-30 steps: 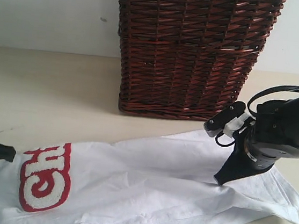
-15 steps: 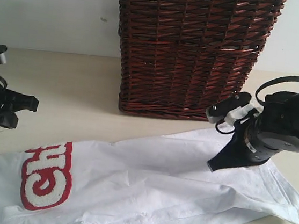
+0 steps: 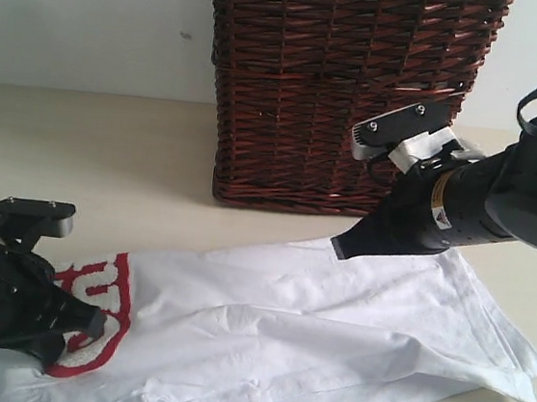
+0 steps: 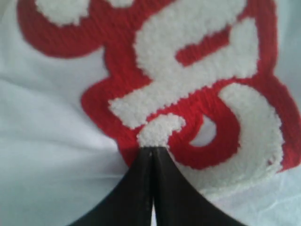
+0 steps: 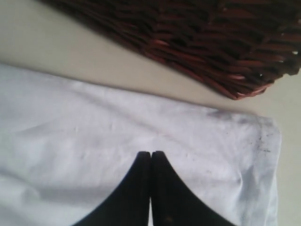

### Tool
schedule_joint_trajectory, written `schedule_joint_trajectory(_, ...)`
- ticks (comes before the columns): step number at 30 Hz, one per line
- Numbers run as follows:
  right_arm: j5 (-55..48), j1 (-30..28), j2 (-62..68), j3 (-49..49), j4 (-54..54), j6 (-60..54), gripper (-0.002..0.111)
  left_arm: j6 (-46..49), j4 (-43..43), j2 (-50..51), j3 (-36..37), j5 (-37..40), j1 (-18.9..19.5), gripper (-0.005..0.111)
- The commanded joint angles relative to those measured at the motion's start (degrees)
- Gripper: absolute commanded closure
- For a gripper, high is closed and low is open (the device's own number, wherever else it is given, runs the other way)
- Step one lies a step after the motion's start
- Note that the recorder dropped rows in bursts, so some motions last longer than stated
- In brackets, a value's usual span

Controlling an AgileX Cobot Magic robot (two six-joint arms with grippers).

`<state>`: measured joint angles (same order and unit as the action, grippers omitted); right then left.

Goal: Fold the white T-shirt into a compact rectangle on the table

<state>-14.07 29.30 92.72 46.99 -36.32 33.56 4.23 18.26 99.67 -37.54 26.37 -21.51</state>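
The left gripper [image 3: 92, 323], jaws pressed together, has its tips at the red lettering [image 3: 115, 285] of the shirt [image 3: 312, 332]. The shirt lies stretched across the table [image 3: 109, 154]. The right gripper [image 3: 340, 248], jaws likewise together, hangs over the shirt's far edge, before the basket [image 3: 338, 102].

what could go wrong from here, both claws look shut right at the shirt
1. The left claw is shut with its tip at the fuzzy lettering; moving sideways might drag or bunch the white T-shirt rather than grip it.
2. The right claw hangs shut close to the wicker basket; a wide swing may bump it.
3. The shirt lies creased on the table, so a fold now may trap wrinkles.
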Motion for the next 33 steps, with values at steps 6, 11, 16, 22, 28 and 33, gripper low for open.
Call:
schedule_joint_trajectory(6, -0.5, 1.4, -7.3, -0.3, 2.0, -0.5, 0.108, -4.2, -8.4, 10.9, -8.4, -7.1, 7.9, 0.107)
schedule_joint_trajectory(11, 0.4, 1.4, -8.1, -0.3, 2.0, -0.5, 0.108, -4.2, -10.6, 14.0, -18.1, -3.2, 11.9, 0.107)
schedule_joint_trajectory(16, 0.9, 1.4, -8.1, -0.3, 2.0, -0.5, 0.108, 2.5, -5.4, 13.2, -23.3, 3.9, 14.0, 0.107)
schedule_joint_trajectory(22, -2.9, 1.4, -17.6, -0.3, 3.7, -1.5, 0.095, 17.8, 0.9, -4.2, -23.0, 16.6, 12.8, 0.064)
schedule_joint_trajectory(28, -14.4, 1.4, -32.0, 1.8, 23.8, -23.6, 0.093, 25.5, -1.7, -12.0, -14.9, 33.5, 1.6, 0.063)
schedule_joint_trajectory(33, -22.4, 1.4, -36.8, 3.2, 24.3, -27.7, 0.093, 22.2, -6.5, -14.5, -7.4, 31.6, -6.1, 0.058)
